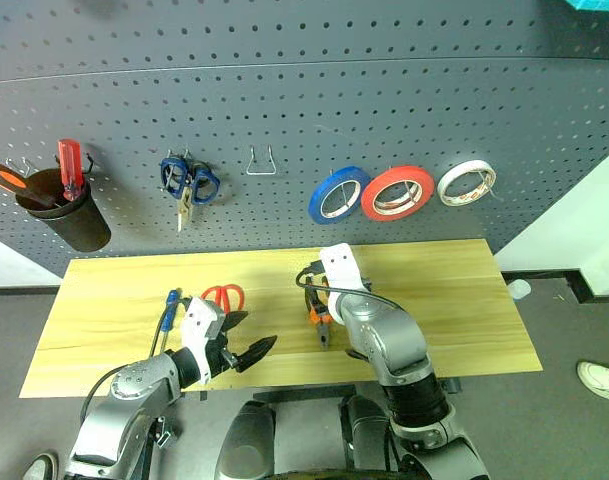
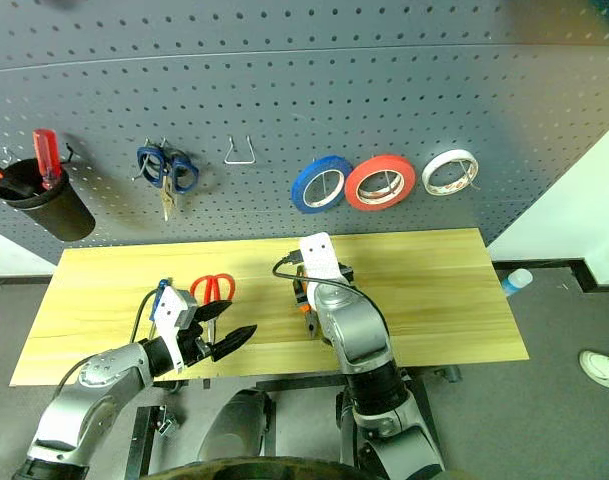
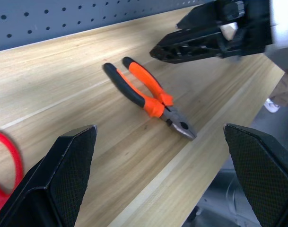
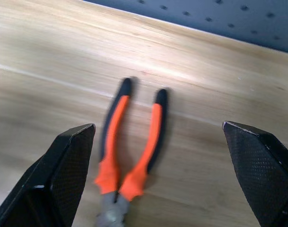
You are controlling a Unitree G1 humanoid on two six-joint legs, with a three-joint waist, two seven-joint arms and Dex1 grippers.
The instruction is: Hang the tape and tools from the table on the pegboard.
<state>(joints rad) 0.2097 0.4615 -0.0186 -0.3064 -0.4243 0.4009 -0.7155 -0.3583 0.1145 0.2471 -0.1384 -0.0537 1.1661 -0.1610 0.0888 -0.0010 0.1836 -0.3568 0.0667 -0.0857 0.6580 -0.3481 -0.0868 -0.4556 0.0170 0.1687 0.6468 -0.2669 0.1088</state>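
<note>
The large dark grey perforated pegboard [image 1: 284, 110] already carries the wide red ring of tape [image 1: 397, 193], hung between a blue roll [image 1: 337, 194] and a white roll [image 1: 466, 182]. Below it, the light yellowish wood-plank table [image 1: 464, 300] bears the orange-and-black-handled pliers [image 4: 129, 156], lying flat between the spread, empty fingers of the right gripper [image 4: 158, 179], handle ends pointing away from them. The pliers look stiff, fairly heavy steel; the rubbery handles, pinched together near the joint, seem the surest hold. The red-loop-handled scissors [image 1: 224, 296] lie just beyond the left gripper [image 1: 246, 350], whose fingers also stand wide and hold nothing. A black cup [image 1: 69, 215] on the pegboard holds a red-handled tool [image 1: 70, 165] and an orange-handled one [image 1: 4, 178].
</note>
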